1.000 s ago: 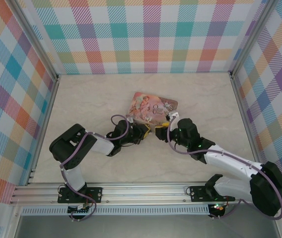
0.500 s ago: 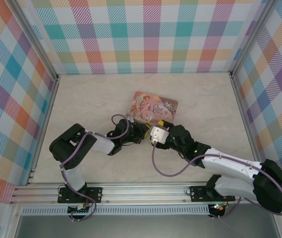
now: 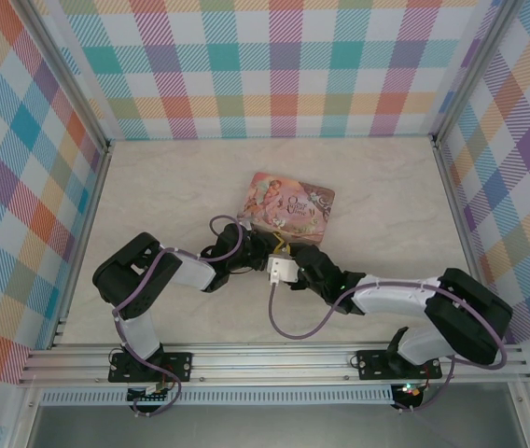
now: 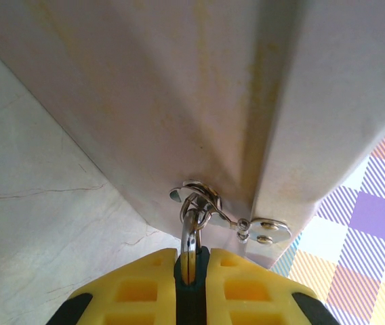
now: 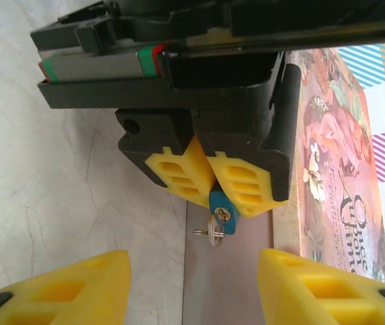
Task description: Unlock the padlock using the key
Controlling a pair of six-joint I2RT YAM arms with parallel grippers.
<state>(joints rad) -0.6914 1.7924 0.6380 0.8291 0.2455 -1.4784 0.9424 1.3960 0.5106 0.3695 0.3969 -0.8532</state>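
Reads blue-teal on the padlock (image 5: 218,203), silvery grey on the key (image 5: 206,233). Glows yellow over black on the left tool (image 4: 192,261), yellow again on the right tool (image 5: 189,284). Blooms pink with floral illustration on the tin (image 3: 288,203); runs pastel plaid across the walls (image 3: 284,65), pale veined marble on the bench (image 3: 172,187).

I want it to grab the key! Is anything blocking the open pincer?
Nothing visible is. The right pincer faces the key, which hangs at the padlock in the left pincer, with bare space between.
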